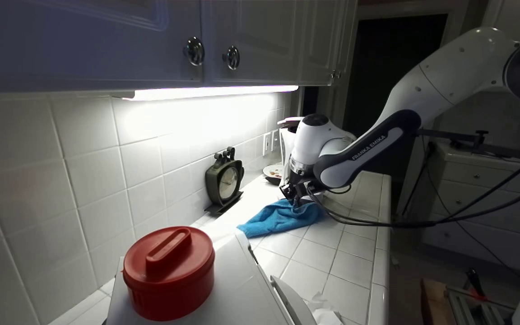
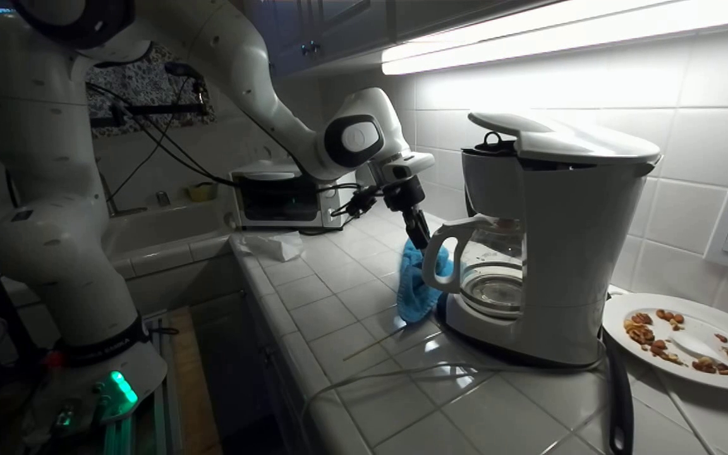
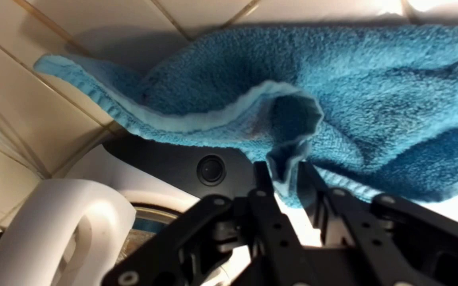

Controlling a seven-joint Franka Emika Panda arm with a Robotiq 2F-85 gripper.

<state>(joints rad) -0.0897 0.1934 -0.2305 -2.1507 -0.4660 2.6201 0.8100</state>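
Observation:
My gripper (image 3: 284, 174) is partly open around a fold of a blue cloth (image 3: 372, 87). The fold stands up between the two black fingertips. The rest of the cloth lies crumpled on the white tiled counter. In both exterior views the gripper (image 1: 295, 198) (image 2: 423, 239) points down at the cloth (image 1: 282, 220) (image 2: 416, 291). A white coffee maker (image 2: 579, 253) with its lid partly raised stands right beside the gripper. Its carafe handle (image 2: 436, 256) is close to the fingers and cloth. In the wrist view the handle (image 3: 62, 214) is at lower left and the dark base (image 3: 165, 163) touches or underlies the cloth edge.
A red lidded container (image 1: 169, 275) sits on a white toaster oven (image 2: 282, 205). A green dial scale (image 1: 225, 180) stands by the wall. A plate (image 2: 705, 319) with nuts and a spoon is beyond the coffee maker. A cord (image 2: 370, 374) crosses the counter. Cabinets (image 1: 251, 40) hang above.

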